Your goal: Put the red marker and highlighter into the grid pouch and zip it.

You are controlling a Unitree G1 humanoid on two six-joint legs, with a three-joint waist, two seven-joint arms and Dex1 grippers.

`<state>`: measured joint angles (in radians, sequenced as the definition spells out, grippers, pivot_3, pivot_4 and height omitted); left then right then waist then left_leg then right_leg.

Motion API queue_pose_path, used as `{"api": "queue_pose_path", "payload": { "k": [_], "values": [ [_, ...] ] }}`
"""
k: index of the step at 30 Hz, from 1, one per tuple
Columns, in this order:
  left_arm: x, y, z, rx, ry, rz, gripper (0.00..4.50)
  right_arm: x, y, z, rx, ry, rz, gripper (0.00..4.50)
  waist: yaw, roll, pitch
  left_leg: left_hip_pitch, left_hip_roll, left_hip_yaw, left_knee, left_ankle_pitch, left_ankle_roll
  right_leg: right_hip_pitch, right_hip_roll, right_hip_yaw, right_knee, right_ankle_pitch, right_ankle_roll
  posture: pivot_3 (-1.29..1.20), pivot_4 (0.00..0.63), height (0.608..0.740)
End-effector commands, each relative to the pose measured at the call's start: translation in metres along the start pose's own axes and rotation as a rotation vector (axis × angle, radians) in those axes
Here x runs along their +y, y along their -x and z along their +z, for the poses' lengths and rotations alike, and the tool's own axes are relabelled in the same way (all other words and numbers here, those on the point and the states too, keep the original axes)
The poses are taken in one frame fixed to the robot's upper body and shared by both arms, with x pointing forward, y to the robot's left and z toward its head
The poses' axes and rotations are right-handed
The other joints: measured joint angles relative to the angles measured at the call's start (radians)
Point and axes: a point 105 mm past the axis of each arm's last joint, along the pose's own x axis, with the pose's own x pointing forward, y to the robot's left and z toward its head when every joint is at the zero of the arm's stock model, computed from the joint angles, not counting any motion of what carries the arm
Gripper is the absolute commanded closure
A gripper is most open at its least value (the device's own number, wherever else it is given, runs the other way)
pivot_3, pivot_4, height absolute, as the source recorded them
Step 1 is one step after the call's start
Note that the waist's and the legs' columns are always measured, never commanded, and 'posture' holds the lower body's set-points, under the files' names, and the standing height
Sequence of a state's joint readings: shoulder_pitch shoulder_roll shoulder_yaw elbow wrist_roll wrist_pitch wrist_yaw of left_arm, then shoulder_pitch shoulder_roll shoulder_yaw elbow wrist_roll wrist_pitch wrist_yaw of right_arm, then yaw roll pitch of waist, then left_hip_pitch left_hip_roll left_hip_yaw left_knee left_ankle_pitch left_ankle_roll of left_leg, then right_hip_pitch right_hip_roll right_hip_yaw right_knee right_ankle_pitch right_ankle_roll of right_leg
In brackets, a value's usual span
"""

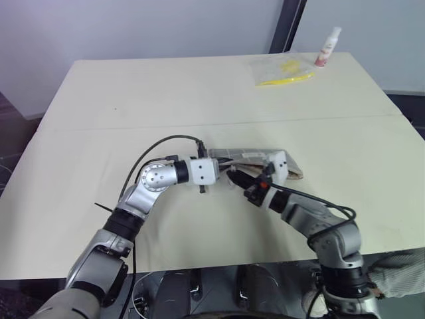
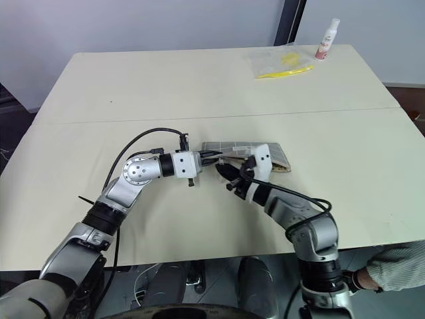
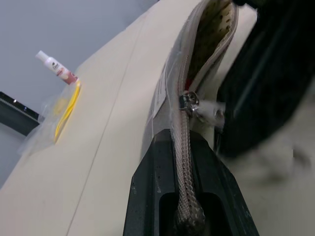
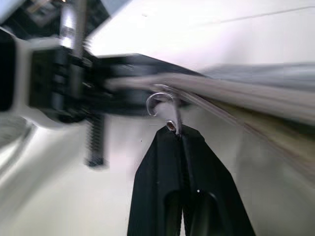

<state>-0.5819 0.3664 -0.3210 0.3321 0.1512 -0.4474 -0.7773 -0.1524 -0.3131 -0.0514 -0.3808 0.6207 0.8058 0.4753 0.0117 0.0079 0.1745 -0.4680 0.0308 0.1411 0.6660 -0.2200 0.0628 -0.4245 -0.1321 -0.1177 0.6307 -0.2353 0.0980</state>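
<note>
Marker and highlighter hidden, maybe inside grid pouch [image 2: 255, 154] mid-table; left gripper [image 3: 184, 196] clamps the pouch's zipper end, right gripper [image 4: 178, 135] pinched shut on the zipper pull [image 4: 170, 124].

A: Where is there room to pass?

B: The table [image 1: 133, 100] lies bare to the left, far and right of the middle.

A: What blocks the way?

B: Mid-table, the grid pouch [image 2: 265, 154], with the left gripper [image 2: 214, 158] and right gripper [image 2: 234, 174] crowded at its left end. At the far right, a clear bag [image 1: 282, 70] and a small bottle [image 1: 327, 46].
</note>
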Motion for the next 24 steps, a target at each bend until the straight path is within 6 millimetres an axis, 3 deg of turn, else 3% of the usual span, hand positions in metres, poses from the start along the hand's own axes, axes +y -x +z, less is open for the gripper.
{"api": "queue_pose_path", "payload": {
  "k": [1, 8, 11, 13, 16, 22, 23, 24],
  "values": [
    [0.015, 0.013, -0.003, 0.015, -0.012, 0.067, 4.5, -0.022, 0.03, 0.015, -0.016, 0.069, -0.079, 4.47, 0.001, 0.0, 0.0, 0.0, 0.0, 0.0, 0.0, 0.0, 0.0, 0.0, 0.0, 0.0, 0.0, 0.0, 0.0, 0.0, 0.15, 0.74],
    [0.022, 0.028, -0.02, 0.064, 0.027, 0.084, 4.5, -0.083, 0.095, 0.025, 0.068, 0.196, -0.288, 4.47, 0.0, 0.0, 0.0, 0.001, 0.0, 0.0, 0.0, 0.0, 0.0, 0.0, 0.0, 0.0, 0.0, 0.0, 0.0, 0.0, 0.15, 0.74],
    [0.023, 0.029, -0.025, 0.066, 0.068, 0.089, 4.5, -0.09, 0.107, 0.023, 0.103, 0.22, -0.304, 4.47, 0.0, 0.0, 0.0, 0.001, 0.0, 0.0, 0.0, 0.0, 0.0, 0.001, 0.0, 0.0, 0.0, 0.0, 0.0, 0.0, 0.15, 0.74],
    [0.027, 0.028, -0.022, 0.031, 0.178, 0.101, 4.5, -0.079, 0.107, 0.022, 0.105, 0.224, -0.249, 4.47, 0.002, 0.0, 0.0, 0.001, 0.001, 0.0, 0.0, 0.0, 0.0, 0.001, 0.0, 0.0, 0.0, 0.0, 0.0, 0.0, 0.15, 0.74],
    [0.035, 0.027, -0.01, -0.051, 0.263, 0.127, 3.47, -0.066, 0.106, 0.031, 0.05, 0.29, -0.18, 3.65, 0.001, 0.0, 0.0, 0.001, 0.0, 0.0, 0.0, 0.0, 0.0, 0.001, 0.0, 0.0, 0.0, 0.0, 0.0, 0.0, 0.15, 0.74],
    [0.039, 0.043, -0.008, -0.091, 0.284, 0.157, 0.52, -0.042, 0.123, 0.036, 0.041, 0.402, -0.015, 0.63, 0.003, 0.0, 0.0, 0.001, 0.0, 0.0, 0.0, 0.0, 0.0, 0.002, 0.0, 0.0, 0.0, 0.0, 0.0, 0.0, 0.15, 0.74],
    [0.043, 0.046, -0.006, -0.108, 0.304, 0.181, 0.47, -0.038, 0.128, 0.034, 0.061, 0.404, 0.02, 0.11, 0.003, 0.0, 0.0, 0.001, 0.0, 0.0, 0.0, 0.0, 0.0, 0.002, 0.0, 0.0, 0.0, 0.0, 0.0, 0.0, 0.15, 0.74],
    [0.047, 0.05, -0.005, -0.124, 0.341, 0.204, 0.47, -0.037, 0.133, 0.031, 0.088, 0.409, 0.034, 0.05, 0.003, -0.001, 0.0, 0.001, 0.0, 0.0, 0.0, 0.0, 0.0, 0.002, 0.0, 0.0, -0.001, 0.0, 0.0, 0.0, 0.15, 0.74]
  ]
}}
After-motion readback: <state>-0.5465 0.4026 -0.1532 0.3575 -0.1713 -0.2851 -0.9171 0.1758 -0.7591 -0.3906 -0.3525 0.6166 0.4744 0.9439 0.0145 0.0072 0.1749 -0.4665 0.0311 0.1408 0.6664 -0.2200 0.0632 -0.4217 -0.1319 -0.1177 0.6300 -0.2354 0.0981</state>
